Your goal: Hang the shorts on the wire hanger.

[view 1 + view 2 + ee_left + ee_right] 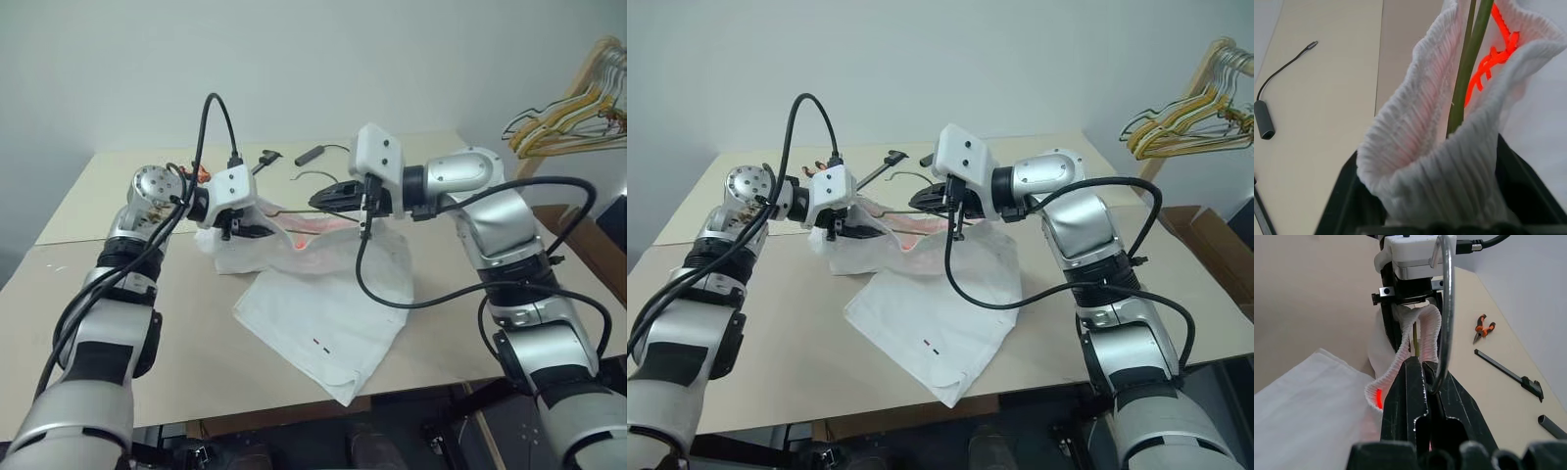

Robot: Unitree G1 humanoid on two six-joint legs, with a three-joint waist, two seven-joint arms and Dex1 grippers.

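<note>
While right fingers (1422,382) clamp wire hanger (1447,308), left fingers (1376,196) stand open around shorts (323,304) waistband.

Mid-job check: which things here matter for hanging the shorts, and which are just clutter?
In play: shorts; wire hanger; left gripper open around the waistband; right gripper shut on the hanger.

Lying about: pliers; black bar tool; cable adapter; bunch of hangers.

Head eyes look down, wrist views close — both (near) the shorts (1440,161)
</note>
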